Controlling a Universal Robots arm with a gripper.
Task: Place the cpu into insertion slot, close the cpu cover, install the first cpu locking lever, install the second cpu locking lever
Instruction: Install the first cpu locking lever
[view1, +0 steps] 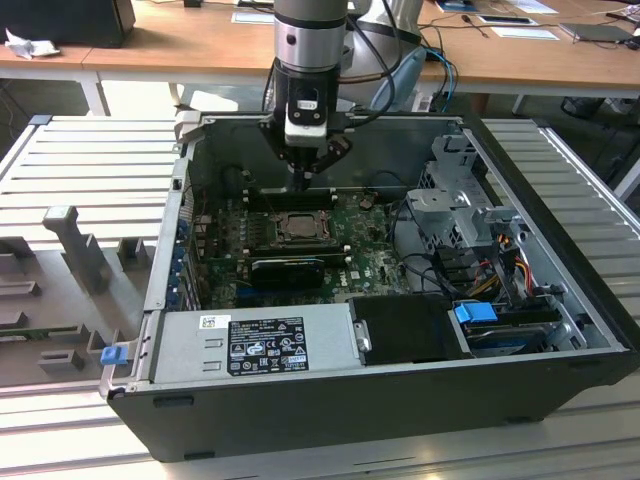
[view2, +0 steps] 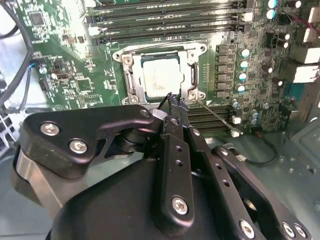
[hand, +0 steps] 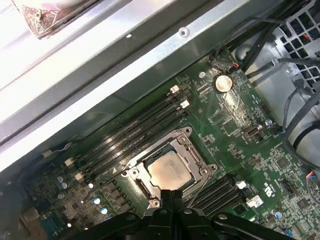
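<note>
The cpu (view2: 161, 77), pale and silvery, lies flat in the insertion slot (view2: 194, 75) of the green motherboard. The silvery cpu cover (view2: 131, 85) lies down around it like a frame. A thin metal lever (view2: 217, 118) runs out from the socket's corner over the memory slots. My gripper (view2: 172, 100) is shut with nothing between its fingers, and its tips hover at the socket's edge beside the cpu. In the first wrist view the gripper (hand: 171, 194) sits just off the cpu (hand: 167, 170). In the exterior view the gripper (view1: 303, 182) hangs above the socket (view1: 299, 226).
Long black memory slots (view2: 165, 20) flank the socket on two sides. A black block (view1: 288, 268) lies in front of the socket, and the power supply (view1: 255, 345) stands nearer still. Drive cage (view1: 455, 200) and cables fill the exterior view's right. The case wall (hand: 125, 65) rises close by.
</note>
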